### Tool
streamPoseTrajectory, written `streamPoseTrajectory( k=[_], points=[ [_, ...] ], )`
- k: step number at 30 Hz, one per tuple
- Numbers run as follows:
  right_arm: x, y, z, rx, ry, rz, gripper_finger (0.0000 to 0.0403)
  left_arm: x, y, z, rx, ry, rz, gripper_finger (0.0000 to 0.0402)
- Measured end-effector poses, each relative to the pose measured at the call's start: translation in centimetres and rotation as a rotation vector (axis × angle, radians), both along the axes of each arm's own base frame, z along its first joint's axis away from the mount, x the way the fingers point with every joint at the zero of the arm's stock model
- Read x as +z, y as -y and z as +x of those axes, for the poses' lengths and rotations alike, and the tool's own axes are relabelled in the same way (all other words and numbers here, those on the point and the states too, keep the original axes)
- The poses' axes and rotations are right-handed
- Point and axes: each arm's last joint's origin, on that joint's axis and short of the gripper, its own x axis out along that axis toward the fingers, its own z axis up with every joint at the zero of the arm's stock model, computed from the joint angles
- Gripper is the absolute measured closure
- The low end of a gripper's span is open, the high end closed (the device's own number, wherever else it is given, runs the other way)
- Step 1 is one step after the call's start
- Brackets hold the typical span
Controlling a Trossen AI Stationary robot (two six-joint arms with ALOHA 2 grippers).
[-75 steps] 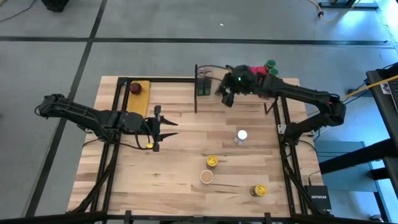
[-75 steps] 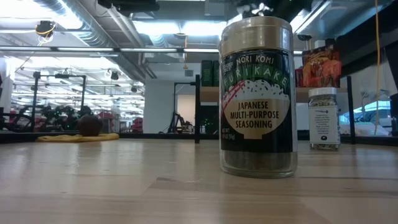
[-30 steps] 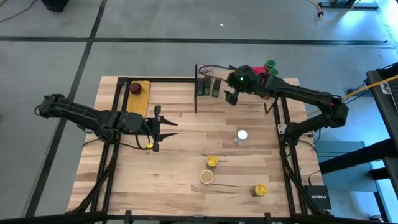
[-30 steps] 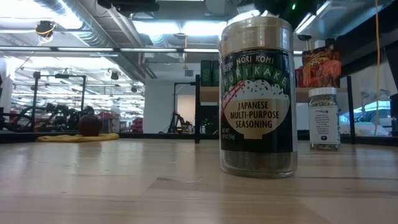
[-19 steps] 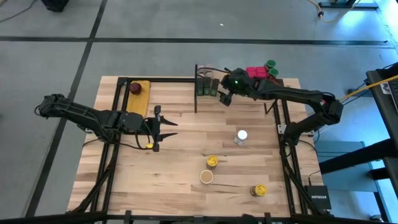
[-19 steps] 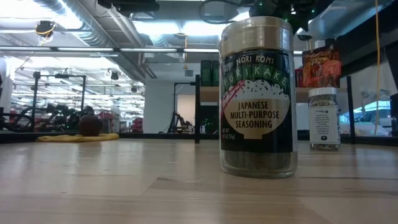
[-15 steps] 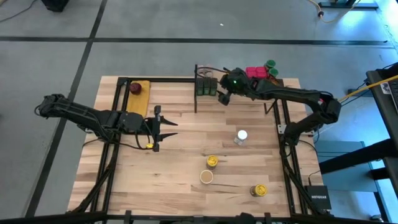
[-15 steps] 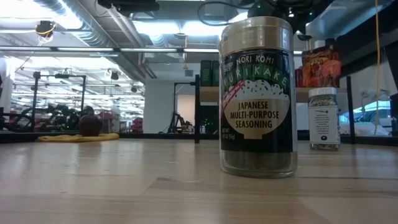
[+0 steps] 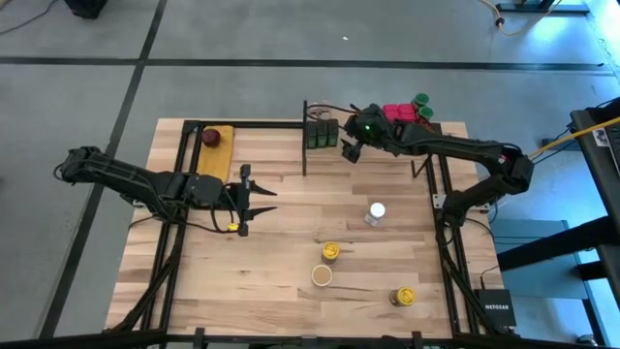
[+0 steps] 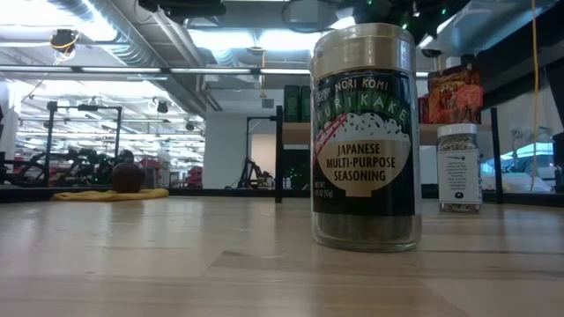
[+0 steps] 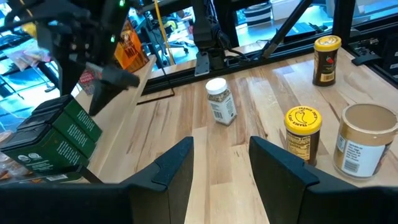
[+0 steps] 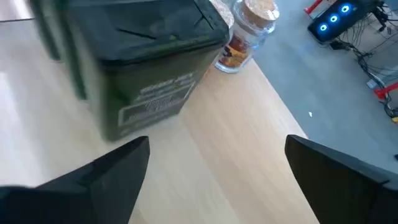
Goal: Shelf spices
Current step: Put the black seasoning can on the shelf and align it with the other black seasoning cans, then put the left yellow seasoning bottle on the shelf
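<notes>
Three dark tins (image 9: 323, 133) (image 12: 149, 68) stand on their bases at the left end of the pale shelf (image 12: 236, 130) (image 10: 432, 134). My right gripper (image 9: 349, 150) (image 12: 217, 149) hovers open just right of them, touching nothing. Red boxes (image 9: 395, 111), two green-lidded jars (image 9: 423, 105) and an orange packet (image 10: 454, 92) are on the shelf's right part. On the tabletop stand a white-lidded jar (image 9: 377, 210), two yellow-lidded jars (image 9: 330, 252) (image 9: 402, 297) and a tan-lidded jar (image 9: 322, 275). My left gripper (image 9: 247, 199) (image 11: 221, 149) waits open at the table's left.
A dark red round thing (image 9: 210, 137) lies on a yellow pad at the far left corner. A tan-lidded jar (image 12: 249, 28) stands on the shelf behind the tins. The shelf's black frame post (image 9: 305, 141) rises left of the tins.
My right gripper has moved a little toward the table's left, closer to the tins, and sunk slightly, staying open. A third tin now stands right of the other two. The jars have not moved.
</notes>
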Motion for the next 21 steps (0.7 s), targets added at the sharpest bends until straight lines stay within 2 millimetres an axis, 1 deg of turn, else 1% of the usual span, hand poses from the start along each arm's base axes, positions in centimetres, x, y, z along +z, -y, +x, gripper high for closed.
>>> streamPoseTrajectory(
  k=[2,5,7,10,13,17,19,21],
  points=[
    [0.9,-0.7,-0.5,0.009,-0.019,0.016,0.0022,0.0,0.0,0.0,0.001,0.0,0.0,0.0251],
    [2.7,-2.6,-0.9,0.026,-0.009,0.056,0.0023,0.0,0.0,0.0,0.0,-0.001,0.0,0.0251],
    [3.6,-4.3,-1.2,0.054,0.005,0.109,0.0022,0.0,0.0,0.0,0.0,0.0,0.0,0.0251],
    [4.5,-7.1,-1.4,0.113,0.064,0.218,0.0022,0.0,0.0,0.0,0.0,0.0,0.0,0.0251],
    [4.8,-10.2,-1.3,0.199,0.106,0.342,0.0023,0.0,0.0,0.0,0.0,0.0,0.0,0.0251],
    [4.2,-14.3,-1.5,0.339,0.036,0.506,0.0022,0.0,0.0,0.0,0.001,0.001,0.0,0.0251],
    [3.9,-16.0,-1.9,0.364,-0.026,0.545,0.0022,0.0,0.0,0.0,0.002,0.002,0.001,0.0251],
    [3.5,-17.2,-2.5,0.322,-0.076,0.539,0.0022,0.0,0.0,0.0,0.001,0.003,0.004,0.0251]
  ],
)
